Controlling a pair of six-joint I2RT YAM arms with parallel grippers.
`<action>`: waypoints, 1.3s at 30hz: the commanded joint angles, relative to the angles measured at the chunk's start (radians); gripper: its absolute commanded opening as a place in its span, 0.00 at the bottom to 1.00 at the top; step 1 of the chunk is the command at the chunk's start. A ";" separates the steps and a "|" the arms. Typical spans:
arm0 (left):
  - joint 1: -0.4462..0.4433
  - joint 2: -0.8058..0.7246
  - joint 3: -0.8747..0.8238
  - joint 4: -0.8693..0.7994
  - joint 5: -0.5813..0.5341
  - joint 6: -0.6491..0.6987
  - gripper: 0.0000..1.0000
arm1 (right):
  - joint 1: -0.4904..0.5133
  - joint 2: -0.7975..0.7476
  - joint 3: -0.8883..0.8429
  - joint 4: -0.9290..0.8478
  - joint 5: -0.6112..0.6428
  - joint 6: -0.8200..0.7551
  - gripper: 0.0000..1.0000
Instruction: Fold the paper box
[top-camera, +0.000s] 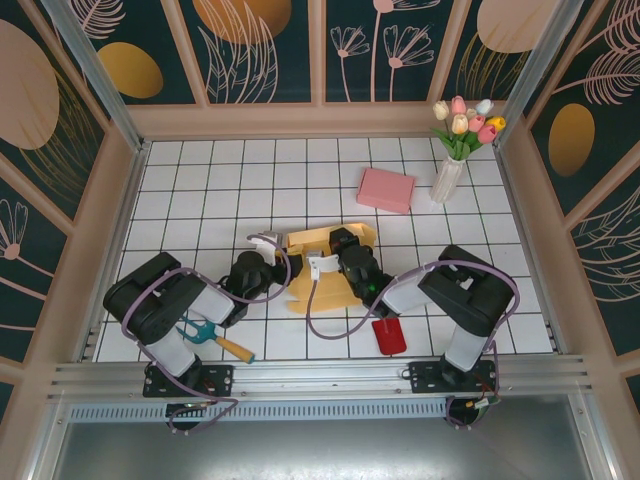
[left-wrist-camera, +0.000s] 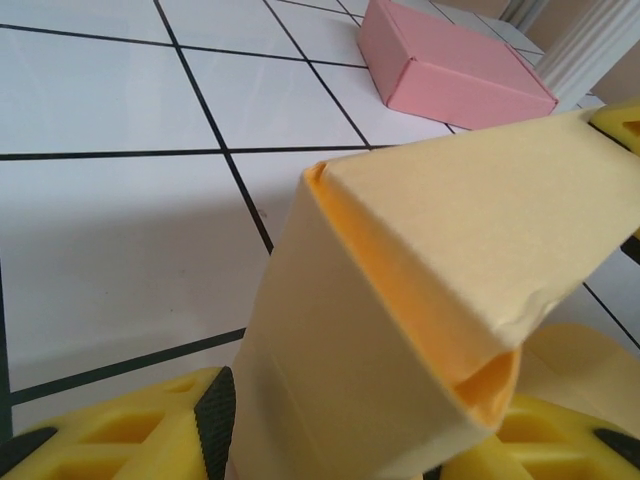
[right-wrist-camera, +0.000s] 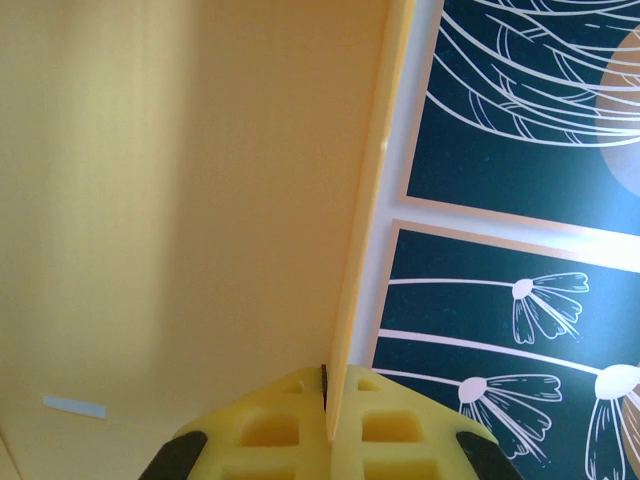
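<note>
Yellow paper box (top-camera: 305, 240) lay mid-frame between both arms; we saw right gripper (right-wrist-camera: 327, 385) pinching its panel edge, left gripper (left-wrist-camera: 350, 440) straddling a folded wall, grip unclear.

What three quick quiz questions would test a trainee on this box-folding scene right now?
1. True or false: the right gripper is shut on a panel of the yellow paper box.
2. What stands beside the pink box? A) vase of tulips B) mug C) bottle
3. Which arm's base has the hand tool lying beside it?
Key: 1 true; 2 A; 3 left.
</note>
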 joint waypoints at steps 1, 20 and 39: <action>-0.019 0.006 0.028 -0.008 -0.094 0.023 0.52 | 0.020 0.021 -0.030 -0.043 -0.019 -0.020 0.00; -0.119 0.159 0.165 -0.126 -0.505 -0.012 0.50 | 0.032 0.031 -0.025 -0.094 -0.017 0.021 0.00; -0.107 0.211 0.339 -0.654 -0.987 -0.267 0.24 | 0.028 0.035 -0.001 -0.179 -0.017 0.089 0.00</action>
